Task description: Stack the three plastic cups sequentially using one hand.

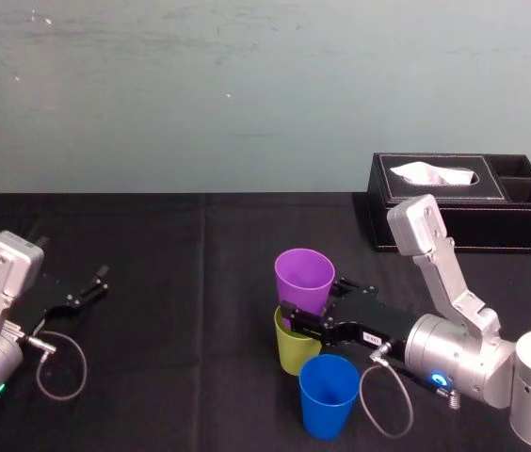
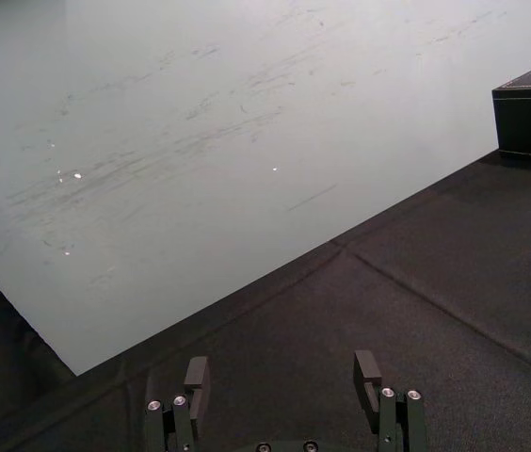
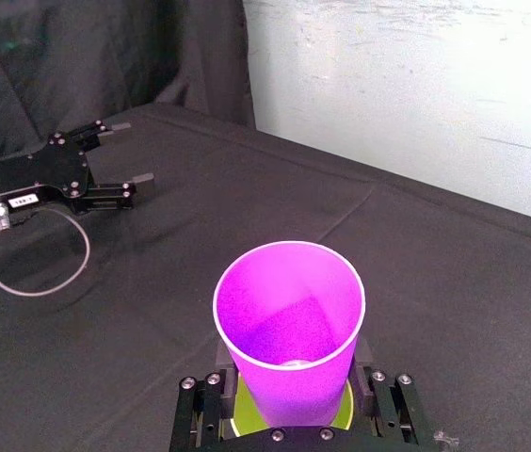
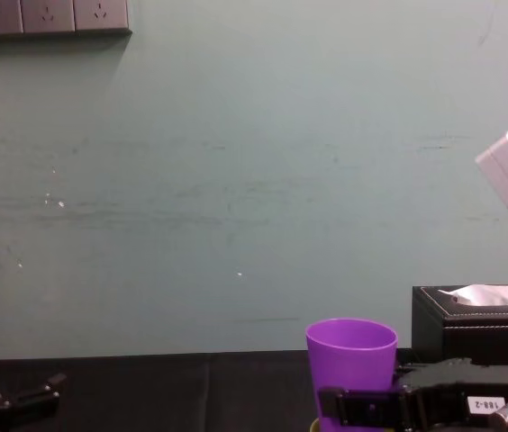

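Note:
The purple cup [image 1: 305,276] stands upright with its base sunk into the yellow-green cup [image 1: 292,354] near the table's middle. My right gripper [image 1: 311,307] reaches in from the right and is shut on the purple cup's lower part, just above the yellow-green rim. In the right wrist view the purple cup [image 3: 289,325] sits between the fingers, with the yellow-green cup [image 3: 232,411] showing beneath it. The blue cup [image 1: 329,394] stands alone, just in front of the pair. My left gripper [image 1: 91,282] rests open at the table's far left, holding nothing.
A black leather tissue box [image 1: 454,202] stands at the back right, behind the right arm. Black cloth covers the table [image 1: 181,282], and a pale wall rises behind it. A cable loop [image 1: 58,367] lies by the left arm.

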Robot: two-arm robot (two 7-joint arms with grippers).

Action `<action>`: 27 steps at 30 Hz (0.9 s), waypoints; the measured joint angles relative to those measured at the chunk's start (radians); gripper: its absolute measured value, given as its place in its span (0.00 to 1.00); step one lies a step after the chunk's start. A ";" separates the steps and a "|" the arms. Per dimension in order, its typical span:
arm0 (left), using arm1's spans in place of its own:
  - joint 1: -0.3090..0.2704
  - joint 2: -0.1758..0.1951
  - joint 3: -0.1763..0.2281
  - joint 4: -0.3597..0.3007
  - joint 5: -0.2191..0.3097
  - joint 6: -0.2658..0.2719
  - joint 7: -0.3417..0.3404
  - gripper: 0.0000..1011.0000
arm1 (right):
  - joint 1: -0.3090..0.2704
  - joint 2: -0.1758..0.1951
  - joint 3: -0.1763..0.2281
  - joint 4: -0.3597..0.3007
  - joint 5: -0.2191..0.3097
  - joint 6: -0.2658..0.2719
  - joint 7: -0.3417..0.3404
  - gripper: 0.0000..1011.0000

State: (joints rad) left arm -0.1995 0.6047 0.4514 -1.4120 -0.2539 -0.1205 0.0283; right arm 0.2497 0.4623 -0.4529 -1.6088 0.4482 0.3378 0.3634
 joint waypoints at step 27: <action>0.000 0.000 0.000 0.000 0.000 0.000 0.000 0.99 | -0.002 0.000 0.000 -0.003 -0.004 0.001 -0.004 0.99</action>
State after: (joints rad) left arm -0.1995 0.6047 0.4514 -1.4120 -0.2539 -0.1205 0.0283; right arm 0.2475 0.4620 -0.4527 -1.6114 0.4439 0.3386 0.3590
